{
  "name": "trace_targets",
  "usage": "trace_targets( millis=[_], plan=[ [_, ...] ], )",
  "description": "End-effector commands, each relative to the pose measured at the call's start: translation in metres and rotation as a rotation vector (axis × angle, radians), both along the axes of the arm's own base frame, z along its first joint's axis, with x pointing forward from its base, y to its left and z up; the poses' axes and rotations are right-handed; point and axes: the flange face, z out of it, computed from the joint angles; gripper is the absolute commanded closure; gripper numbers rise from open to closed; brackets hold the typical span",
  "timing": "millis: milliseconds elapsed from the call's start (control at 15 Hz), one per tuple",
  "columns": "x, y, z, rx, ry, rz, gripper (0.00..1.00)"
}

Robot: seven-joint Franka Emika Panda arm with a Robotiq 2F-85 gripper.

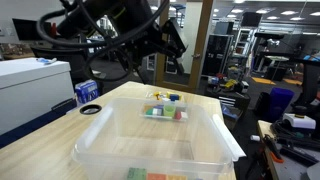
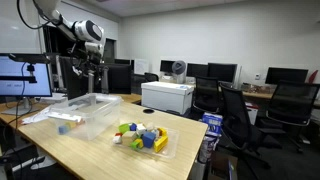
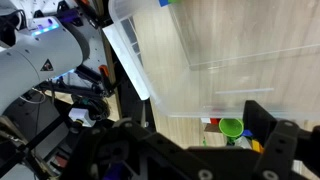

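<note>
My gripper hangs high above the table, over the far side of a clear plastic bin; it also shows in an exterior view. In the wrist view its dark fingers stand apart with nothing between them. A few small coloured blocks lie at one end of the bin. A pile of coloured toys lies on a clear tray next to the bin. The wrist view shows the bin's rim and a green cup from that pile below me.
The wooden table has a blue pack beside it. A white storage box stands behind, with office chairs and monitors beyond. The white storage box stands beside the table.
</note>
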Motion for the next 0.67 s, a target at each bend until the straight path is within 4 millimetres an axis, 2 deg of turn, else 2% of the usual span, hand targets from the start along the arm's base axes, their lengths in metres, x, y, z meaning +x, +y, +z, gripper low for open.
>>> trace_targets(
  millis=[0, 400, 600],
  plan=[
    [0.000, 0.000, 0.001, 0.000, 0.001, 0.000, 0.00],
    [0.000, 0.003, -0.003, 0.004, 0.012, 0.037, 0.00],
    [-0.004, 0.011, -0.008, 0.029, -0.015, 0.222, 0.00]
  ],
)
